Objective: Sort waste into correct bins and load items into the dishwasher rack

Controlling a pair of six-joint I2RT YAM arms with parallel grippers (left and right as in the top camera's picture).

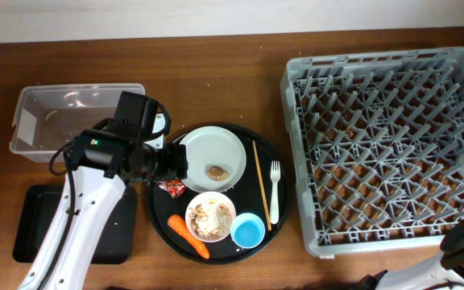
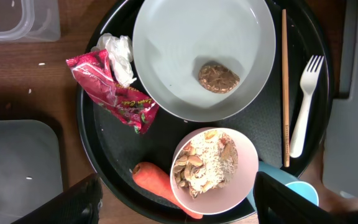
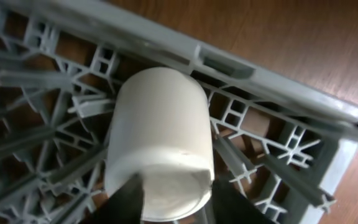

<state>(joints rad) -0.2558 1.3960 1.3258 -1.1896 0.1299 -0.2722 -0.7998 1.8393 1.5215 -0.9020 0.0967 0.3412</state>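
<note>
My left gripper [image 2: 179,205] hangs open over the round black tray, behind the carrot [image 2: 157,180] and the white bowl [image 2: 213,171] of food scraps, holding nothing. Also on that tray are the red wrapper [image 2: 107,90], the tissue wad [image 2: 120,53], the plate [image 2: 185,50] with one brown scrap [image 2: 218,78], the chopsticks [image 2: 284,87], the fork [image 2: 303,106] and the blue cup [image 1: 248,231]. The white cup [image 3: 157,124] lies tilted among the pegs at the dishwasher rack's [image 1: 377,58] right edge. My right gripper's [image 3: 178,202] fingers flank its near end; whether they press it is unclear.
The clear tub [image 1: 79,89] stands at the back left and the shallow black tray [image 1: 35,225] at the front left, both beside the round black tray [image 1: 244,195]. The left arm reaches across the shallow tray. Only the cup sits in the rack.
</note>
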